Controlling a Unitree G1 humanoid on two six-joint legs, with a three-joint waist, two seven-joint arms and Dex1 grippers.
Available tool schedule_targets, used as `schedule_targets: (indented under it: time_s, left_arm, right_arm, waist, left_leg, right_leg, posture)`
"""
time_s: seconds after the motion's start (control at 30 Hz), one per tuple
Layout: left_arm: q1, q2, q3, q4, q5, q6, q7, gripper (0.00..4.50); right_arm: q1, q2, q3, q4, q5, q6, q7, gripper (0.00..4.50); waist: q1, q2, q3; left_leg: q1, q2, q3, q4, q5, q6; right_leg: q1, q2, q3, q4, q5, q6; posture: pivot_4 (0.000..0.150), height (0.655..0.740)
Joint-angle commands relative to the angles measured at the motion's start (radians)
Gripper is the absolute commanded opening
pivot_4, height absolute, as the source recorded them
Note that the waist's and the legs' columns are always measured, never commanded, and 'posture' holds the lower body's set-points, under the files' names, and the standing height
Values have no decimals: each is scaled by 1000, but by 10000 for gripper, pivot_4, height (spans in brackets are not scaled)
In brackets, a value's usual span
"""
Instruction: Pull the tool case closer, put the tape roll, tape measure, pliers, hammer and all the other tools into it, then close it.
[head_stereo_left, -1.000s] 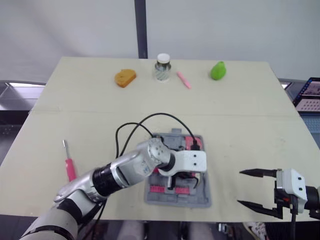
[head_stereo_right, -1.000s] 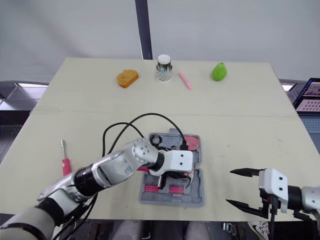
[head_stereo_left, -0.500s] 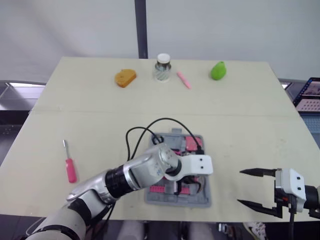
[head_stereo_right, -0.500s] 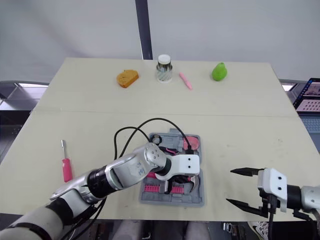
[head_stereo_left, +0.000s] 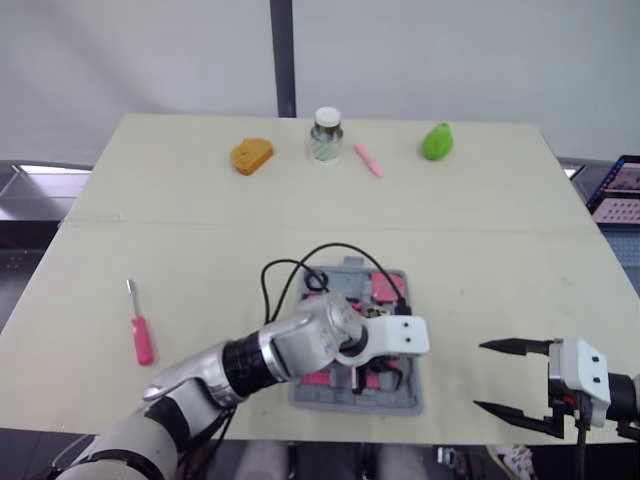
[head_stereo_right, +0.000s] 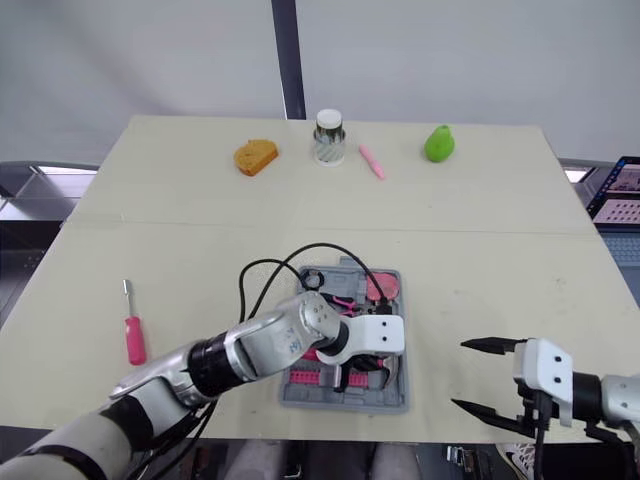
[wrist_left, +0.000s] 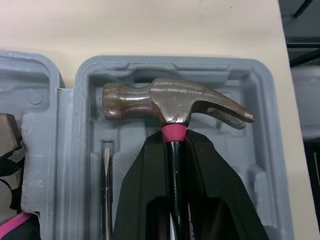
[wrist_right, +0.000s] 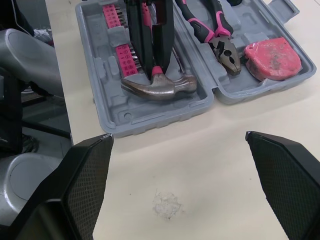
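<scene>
The grey tool case (head_stereo_left: 400, 405) lies open near the table's front edge. My left gripper (wrist_left: 174, 137) is shut on the pink-collared shaft of the hammer (wrist_left: 170, 102), whose steel head rests in the case's near half (wrist_right: 150, 120). Beside the hammer sit a pink bit rack (wrist_right: 122, 50), pliers (wrist_right: 220, 40) and a pink tape measure (wrist_right: 272, 57). A pink-handled screwdriver (head_stereo_left: 140, 335) lies on the table far to the left. My right gripper (head_stereo_left: 510, 378) hangs open to the right of the case, holding nothing.
Along the table's far edge stand an orange bread-like piece (head_stereo_left: 250, 154), a glass jar (head_stereo_left: 325, 135), a pink marker (head_stereo_left: 367, 159) and a green pear (head_stereo_left: 436, 141). A black cable (head_stereo_left: 300, 265) loops over the case's left side.
My left gripper has carried the hammer nearer and to the right, down into the case's near half. The right gripper has stayed in place.
</scene>
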Motion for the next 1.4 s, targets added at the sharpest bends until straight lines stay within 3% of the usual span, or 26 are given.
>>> schedule_targets:
  time_s: [0.03, 1.17, 1.2, 1.33, 1.4]
  left_arm:
    - [-25, -23, -7, 3, 22, -43, 7, 359]
    - [-14, -39, -19, 17, 21, -56, -54, 359]
    - [-16, -33, -11, 4, 15, -41, -59, 10070]
    - [-26, 0, 34, -57, -20, 37, -78, 28196]
    - [-23, 10, 54, -79, -43, 67, -80, 28196]
  right_arm:
    - [13, 3, -48, -32, 10, -3, -14, 45000]
    - [47, 9, -71, -55, 13, 9, -43, 45000]
    - [46, 10, -69, -55, 13, 9, -43, 45000]
    - [32, 8, -57, -50, 12, 12, -44, 45000]
    - [21, 6, -51, -43, 11, 13, -42, 45000]
  waist:
    - [0, 0, 0]
    - [0, 0, 0]
    - [0, 0, 0]
    - [-1, 0, 0]
    - [-2, 1, 0]
  left_leg:
    - [0, 0, 0, 0, 0, 0]
    - [0, 0, 0, 1, 0, 0]
    - [0, 0, 0, 1, 0, 0]
    - [0, 0, 0, 1, 0, 0]
    - [0, 0, 0, 1, 0, 0]
  right_leg:
    - [0, 0, 0, 0, 0, 0]
    - [0, 0, 0, 1, 0, 0]
    - [0, 0, 0, 1, 0, 0]
    - [0, 0, 0, 1, 0, 0]
    - [0, 0, 0, 1, 0, 0]
  posture:
    - [1500, 6950]
    - [1500, 6950]
    - [1500, 6950]
    - [1500, 6950]
    - [1500, 6950]
